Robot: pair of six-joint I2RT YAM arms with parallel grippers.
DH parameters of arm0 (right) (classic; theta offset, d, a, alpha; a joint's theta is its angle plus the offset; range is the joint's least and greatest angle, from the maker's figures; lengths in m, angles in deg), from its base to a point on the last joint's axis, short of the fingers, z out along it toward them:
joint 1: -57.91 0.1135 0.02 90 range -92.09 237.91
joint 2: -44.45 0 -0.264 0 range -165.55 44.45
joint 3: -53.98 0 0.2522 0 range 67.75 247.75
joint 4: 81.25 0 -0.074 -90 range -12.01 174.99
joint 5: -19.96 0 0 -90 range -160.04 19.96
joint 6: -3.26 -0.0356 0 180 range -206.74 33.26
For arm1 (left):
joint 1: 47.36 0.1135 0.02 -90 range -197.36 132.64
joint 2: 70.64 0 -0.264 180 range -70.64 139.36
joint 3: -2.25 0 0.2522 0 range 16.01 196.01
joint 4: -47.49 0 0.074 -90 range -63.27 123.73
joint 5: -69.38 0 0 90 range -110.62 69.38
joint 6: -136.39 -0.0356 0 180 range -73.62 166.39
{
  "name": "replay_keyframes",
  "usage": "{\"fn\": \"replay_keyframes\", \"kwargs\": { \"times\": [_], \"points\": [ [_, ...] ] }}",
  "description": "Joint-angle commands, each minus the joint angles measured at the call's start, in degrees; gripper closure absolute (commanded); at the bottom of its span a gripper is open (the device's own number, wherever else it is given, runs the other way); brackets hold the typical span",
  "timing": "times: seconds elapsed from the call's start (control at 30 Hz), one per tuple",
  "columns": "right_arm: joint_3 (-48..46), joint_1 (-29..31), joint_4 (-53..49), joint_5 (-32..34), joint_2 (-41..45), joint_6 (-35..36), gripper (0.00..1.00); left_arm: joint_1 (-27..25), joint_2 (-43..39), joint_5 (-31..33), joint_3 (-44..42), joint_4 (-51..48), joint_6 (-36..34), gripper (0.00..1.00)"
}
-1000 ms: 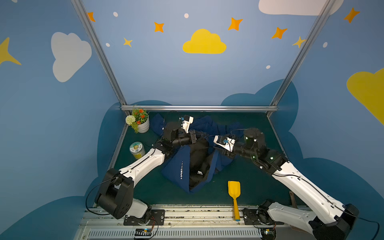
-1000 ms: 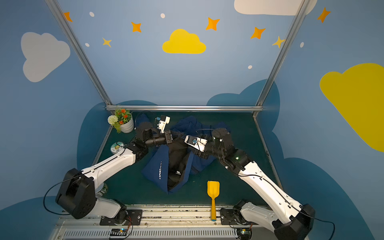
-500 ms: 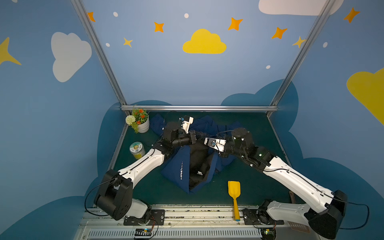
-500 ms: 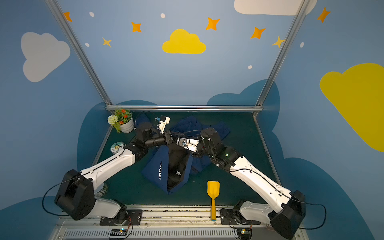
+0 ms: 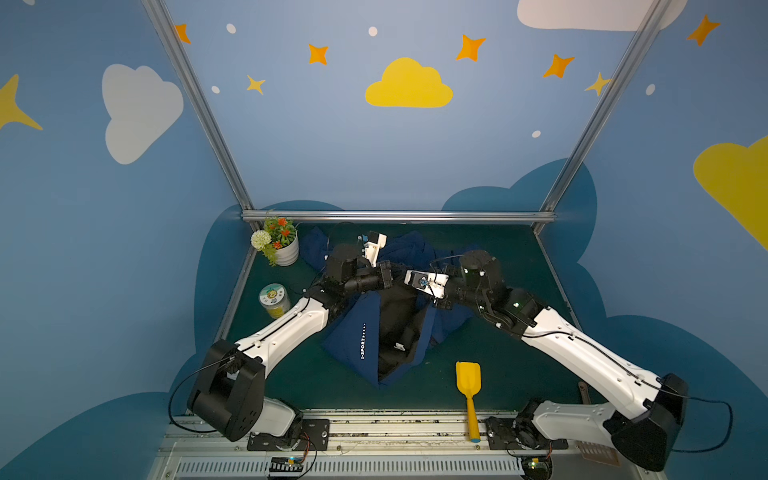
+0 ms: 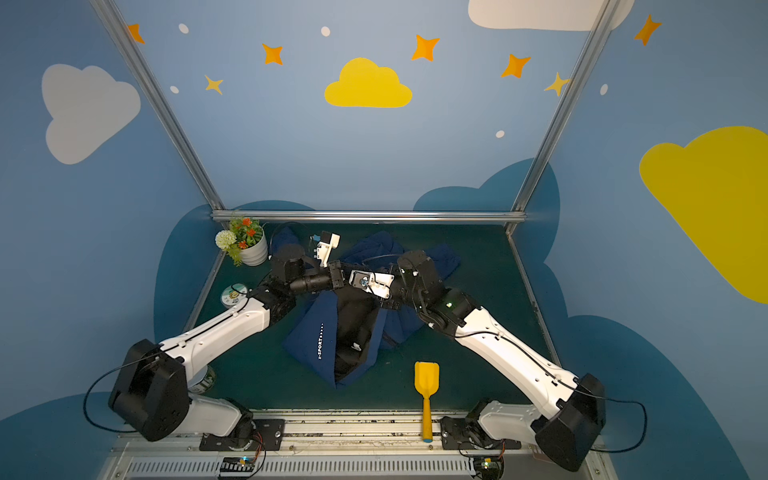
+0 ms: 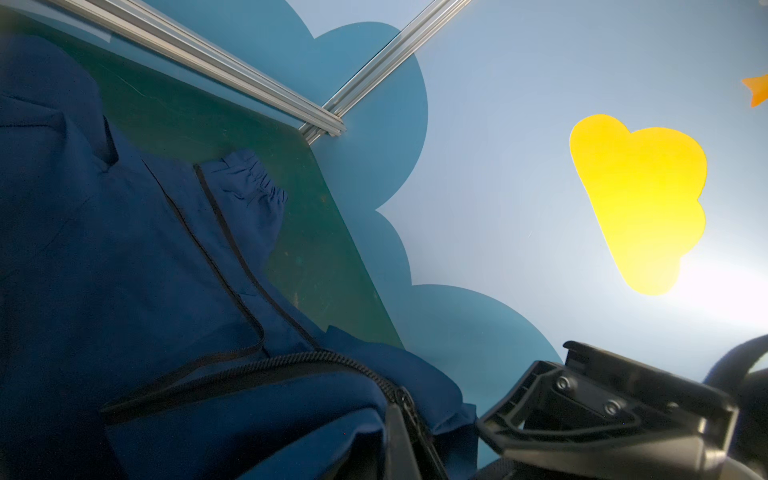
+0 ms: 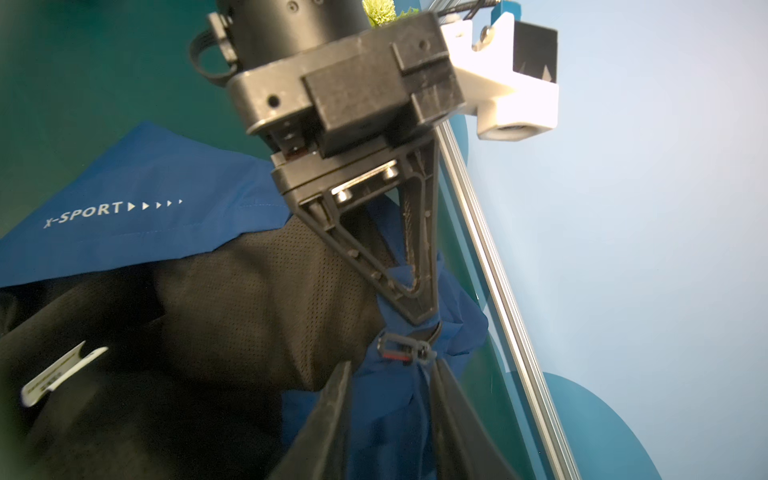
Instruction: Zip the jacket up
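The jacket (image 5: 365, 332) sprawls open in the middle of the worktop (image 5: 498, 374), black lining up. At upper left a white pot (image 5: 289, 255) holds flowers. Below it, a lidded jar (image 5: 274, 299) shows something yellow. The left arm (image 5: 291, 328) has its jaws pinched shut on a tuck of blue fabric. The right arm (image 5: 573, 345) has its jaws partly open, holding nothing. The zipper pull (image 8: 405, 347) lies crosswise just beyond their tips, between the two pairs, so I'd judge it theirs to take.

"X-SPORT" lettering (image 8: 85, 214) on the jacket (image 8: 166, 174)
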Motion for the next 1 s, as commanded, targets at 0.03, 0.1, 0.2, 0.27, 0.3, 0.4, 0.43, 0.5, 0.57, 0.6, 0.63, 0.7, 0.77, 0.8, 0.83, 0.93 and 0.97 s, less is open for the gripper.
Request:
{"fn": "replay_keyframes", "kwargs": {
  "times": [0.03,0.1,0.2,0.27,0.3,0.4,0.43,0.5,0.57,0.6,0.63,0.7,0.77,0.8,0.83,0.93,0.97],
  "points": [
    [1.9,0.4,0.1,-1.3,-1.2,0.5,0.64,0.0,-2.0,0.3,0.1,0.0,-0.5,0.97],
    [2.3,0.4,0.2,-1.3,-1.6,0.4,0.63,-0.1,-2.0,0.4,0.1,-0.1,-0.6,0.97],
    [2.7,0.4,0.7,-0.9,-2.1,0.4,0.66,-0.1,-2.3,0.4,0.1,-0.4,-0.7,0.97],
    [3.1,0.4,0.7,-0.9,-2.4,0.2,0.68,-0.1,-2.3,0.5,0.2,-0.5,-0.7,0.97],
    [3.3,0.3,0.8,-1.0,-2.5,0.2,0.69,0.0,-2.4,0.5,0.1,-0.5,-0.7,0.97],
    [3.6,0.3,0.5,-1.2,-2.7,-0.1,0.72,-0.1,-2.5,0.6,0.0,-0.7,-0.9,0.97],
    [3.7,0.3,0.5,-1.4,-2.7,-0.1,0.74,-0.1,-2.6,0.6,0.0,-0.7,-0.9,0.97],
    [3.8,0.3,0.5,-1.5,-2.7,-0.5,0.77,-0.1,-2.6,0.6,0.0,-0.8,-0.9,0.97],
    [3.7,0.3,0.5,-1.5,-2.7,-0.7,0.79,-0.1,-2.7,0.6,-0.2,-0.9,-1.0,0.97],
    [3.8,0.3,0.5,-1.5,-2.8,-0.7,0.79,-0.2,-2.8,0.7,-0.2,-0.8,-1.0,0.97],
    [3.8,0.3,0.4,-1.5,-2.9,-0.7,0.78,-0.1,-2.7,0.7,-0.3,-0.8,-1.0,0.97],
    [3.9,0.3,0.0,-1.6,-3.2,-0.6,0.76,-0.2,-3.0,0.7,-0.3,-0.9,-0.9,0.97],
    [3.9,0.3,0.1,-1.7,-3.4,-0.6,0.76,-0.2,-3.0,0.8,-0.3,-0.9,-1.0,0.97],
    [3.7,0.3,0.3,-1.7,-3.6,-0.7,0.76,-0.1,-3.0,0.8,-0.2,-1.1,-0.9,0.97],
    [3.7,0.3,0.4,-1.7,-3.5,-0.7,0.76,-0.1,-3.1,0.8,-0.2,-1.1,-0.9,0.97],
    [4.1,0.2,0.5,-1.7,-3.9,-0.8,0.75,-0.1,-3.3,1.0,-0.3,-1.2,-1.0,0.97],
    [4.3,0.2,0.5,-1.8,-4.0,-0.9,0.75,-0.1,-3.3,1.0,-0.3,-1.2,-0.9,0.97]
  ]
}}
